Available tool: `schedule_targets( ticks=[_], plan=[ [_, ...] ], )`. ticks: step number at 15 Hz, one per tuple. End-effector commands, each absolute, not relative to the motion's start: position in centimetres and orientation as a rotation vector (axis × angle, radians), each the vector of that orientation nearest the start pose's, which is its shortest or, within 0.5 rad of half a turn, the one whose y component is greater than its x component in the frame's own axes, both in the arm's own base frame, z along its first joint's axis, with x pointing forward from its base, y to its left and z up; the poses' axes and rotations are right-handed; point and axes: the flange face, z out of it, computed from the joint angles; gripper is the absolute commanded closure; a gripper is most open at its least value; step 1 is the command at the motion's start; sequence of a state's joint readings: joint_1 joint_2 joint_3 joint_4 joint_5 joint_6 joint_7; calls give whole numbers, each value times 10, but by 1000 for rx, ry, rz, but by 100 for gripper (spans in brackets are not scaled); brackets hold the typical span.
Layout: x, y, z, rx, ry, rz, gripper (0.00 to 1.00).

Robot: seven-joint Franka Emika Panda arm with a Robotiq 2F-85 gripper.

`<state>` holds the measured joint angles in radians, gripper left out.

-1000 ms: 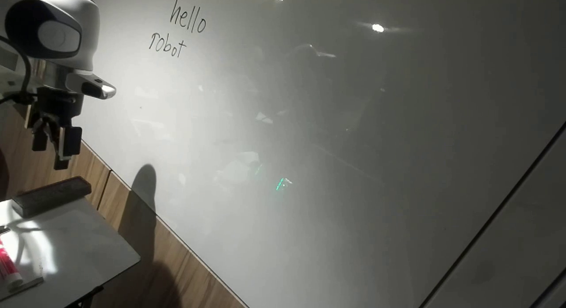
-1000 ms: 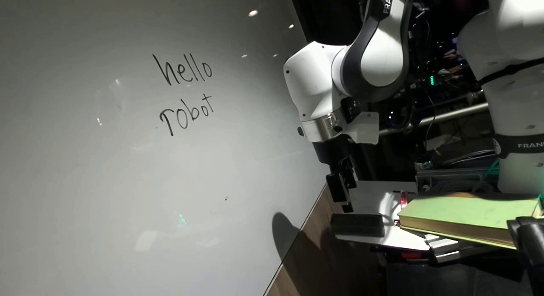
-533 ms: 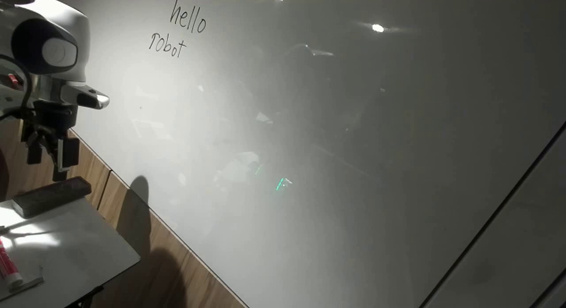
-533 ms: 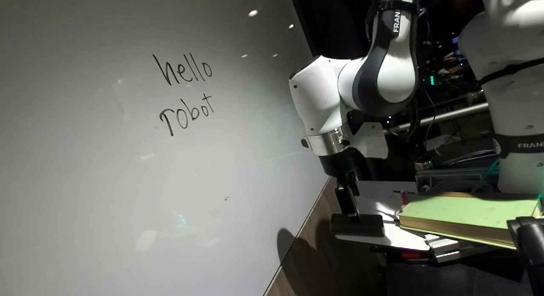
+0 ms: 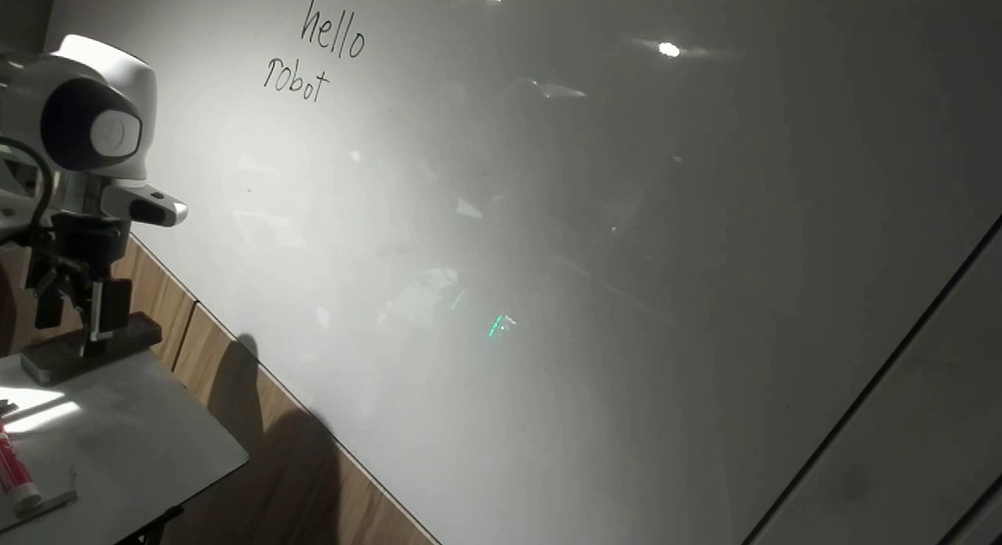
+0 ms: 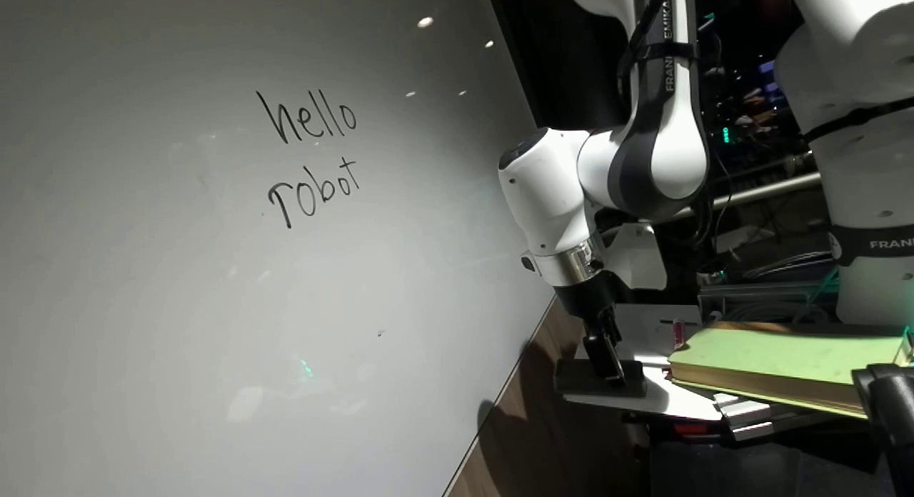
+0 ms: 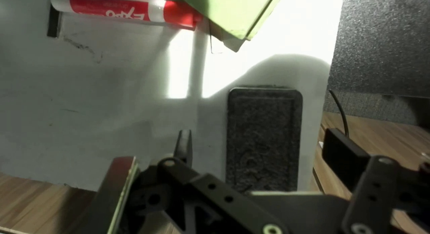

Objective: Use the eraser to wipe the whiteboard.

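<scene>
The dark eraser (image 7: 263,126) lies flat near the corner of the small white tabletop. My gripper (image 7: 258,140) reaches down to it with jaws wide apart: in the wrist view one finger (image 7: 184,145) is on the left of the eraser and the other on its right, with gaps showing on both sides. Both exterior views have the fingers low in front of the eraser (image 6: 575,378); touching or not, I cannot tell. The lower end of the eraser is hidden behind the gripper. The big glossy whiteboard (image 5: 548,255) carries the handwriting "hello robot" (image 6: 307,154).
A red-and-white marker (image 7: 111,7) lies on the white tabletop (image 7: 111,103). A thick green book (image 6: 785,355) is beside it. Wood panelling (image 5: 297,482) runs below the whiteboard, close to the tabletop's edge, and a thin black cable (image 7: 340,109) hangs past that edge.
My gripper has come down from above the eraser to its level. Its jaws stay wide apart. The eraser and the handwriting are where they were.
</scene>
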<state>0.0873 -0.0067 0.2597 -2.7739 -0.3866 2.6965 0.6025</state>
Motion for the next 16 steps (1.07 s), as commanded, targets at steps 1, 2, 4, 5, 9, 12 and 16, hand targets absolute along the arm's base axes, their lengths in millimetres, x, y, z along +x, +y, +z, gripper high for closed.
schedule_targets(
  ticks=[1, 2, 4, 5, 9, 12, 16],
  plan=[
    [351, 138, 202, -3305, -145, -25, 28],
    [351, 136, 201, -3305, -140, -17, 31],
    [352, 132, 198, -3303, -129, -3, 47],
    [353, 131, 197, -3302, -121, 2, 55],
    [353, 125, 194, -3302, -99, 20, 72],
    [353, 128, 197, -3307, -99, 16, 72],
    [367, 135, 226, -3296, -89, -39, 72]
  ],
)
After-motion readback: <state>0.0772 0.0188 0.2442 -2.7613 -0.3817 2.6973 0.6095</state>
